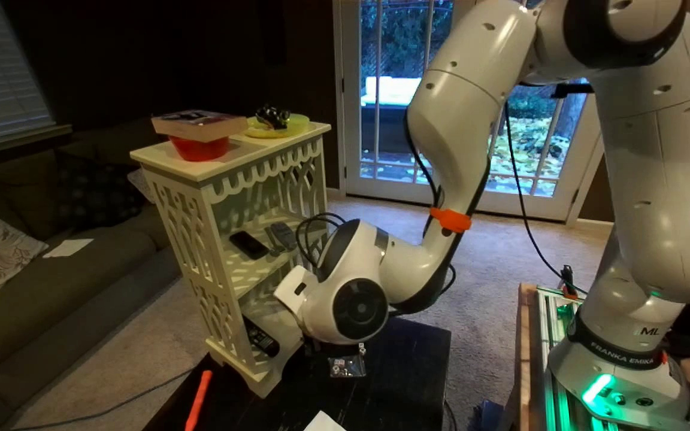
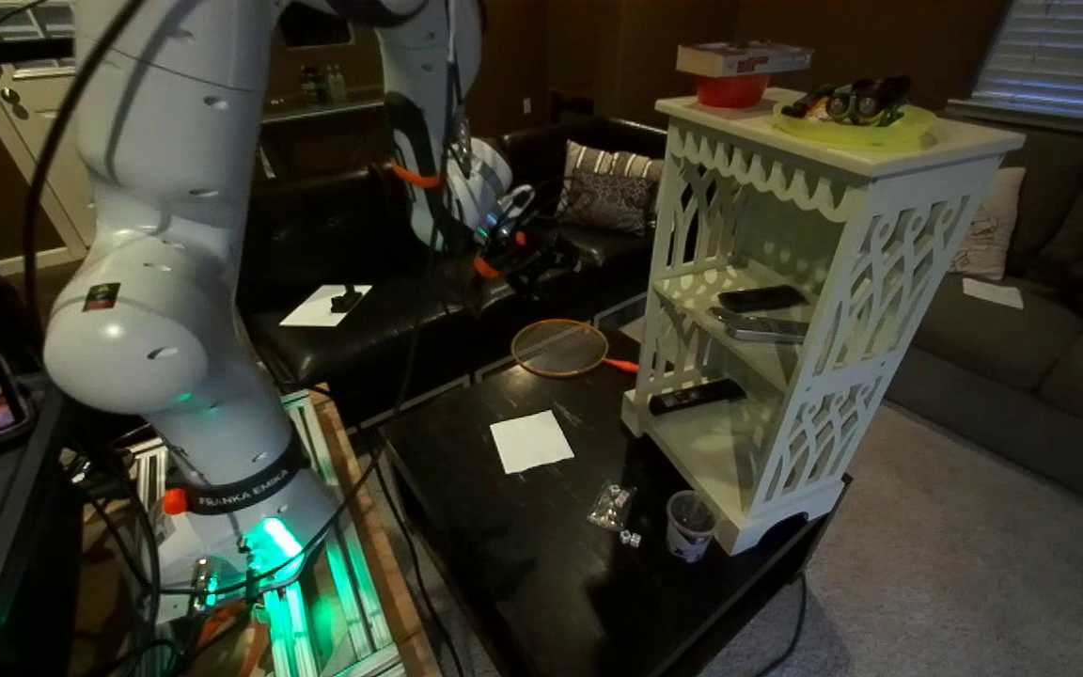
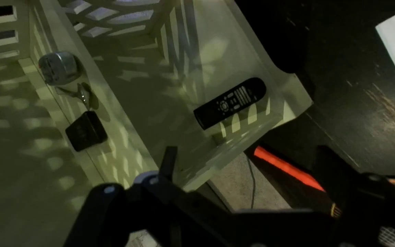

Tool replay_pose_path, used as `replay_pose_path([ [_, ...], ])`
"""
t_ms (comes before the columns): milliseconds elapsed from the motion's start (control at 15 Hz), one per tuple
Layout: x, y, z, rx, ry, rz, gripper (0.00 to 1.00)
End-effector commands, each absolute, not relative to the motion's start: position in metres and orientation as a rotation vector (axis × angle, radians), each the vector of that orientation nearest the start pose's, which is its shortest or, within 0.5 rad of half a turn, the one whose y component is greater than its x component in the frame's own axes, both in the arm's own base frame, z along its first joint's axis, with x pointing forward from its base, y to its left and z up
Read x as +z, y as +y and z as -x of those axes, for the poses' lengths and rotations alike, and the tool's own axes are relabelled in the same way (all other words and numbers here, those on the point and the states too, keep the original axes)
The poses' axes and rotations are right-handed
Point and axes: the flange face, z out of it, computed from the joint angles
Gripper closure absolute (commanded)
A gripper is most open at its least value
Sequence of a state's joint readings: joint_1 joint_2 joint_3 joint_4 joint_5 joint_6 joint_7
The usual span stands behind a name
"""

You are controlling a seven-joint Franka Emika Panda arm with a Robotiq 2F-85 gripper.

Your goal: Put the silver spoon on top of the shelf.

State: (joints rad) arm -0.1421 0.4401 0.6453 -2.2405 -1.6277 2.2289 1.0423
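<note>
The shelf (image 1: 168, 163) is a cream-white rack with lattice sides, also seen in an exterior view (image 2: 960, 146) and in the wrist view (image 3: 214, 44). A small shiny silver thing, seemingly the spoon (image 3: 85, 95), lies on its middle tier between a black phone (image 3: 86, 132) and a grey handset (image 3: 58, 68). It also shows small in an exterior view (image 1: 274, 240). My gripper (image 3: 249, 159) is open, with nothing between its fingers. It is in front of the shelf's open side, apart from the spoon. In an exterior view my gripper (image 2: 541, 263) is dark and its fingertips are unclear.
The shelf top holds a red bowl (image 2: 732, 91) under a box (image 2: 744, 58), and a yellow plate (image 2: 918, 127) with dark goggles. A black remote (image 3: 230, 103) lies on the bottom tier. The black table (image 2: 523, 545) bears paper (image 2: 532, 442), a racket (image 2: 560, 348), a small bag and a cup (image 2: 690, 527).
</note>
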Motion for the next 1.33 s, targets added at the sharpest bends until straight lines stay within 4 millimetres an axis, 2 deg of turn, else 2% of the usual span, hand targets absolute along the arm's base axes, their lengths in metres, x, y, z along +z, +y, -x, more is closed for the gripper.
replay_pose_path([
  [0, 0.137, 0.246, -0.525, 0.424, 0.809, -2.271, 0.0],
  [67, 0.167, 0.236, -0.497, 0.517, 0.815, -2.261, 0.0],
  [200, 0.142, 0.239, -0.515, 0.458, 0.809, -2.274, 0.0],
  [333, 0.133, 0.242, -0.521, 0.445, 0.81, -2.284, 0.0],
  [1133, 0.136, 0.243, -0.525, 0.448, 0.808, -2.284, 0.0],
  [1267, 0.135, 0.233, -0.538, 0.441, 0.722, -2.308, 0.0],
])
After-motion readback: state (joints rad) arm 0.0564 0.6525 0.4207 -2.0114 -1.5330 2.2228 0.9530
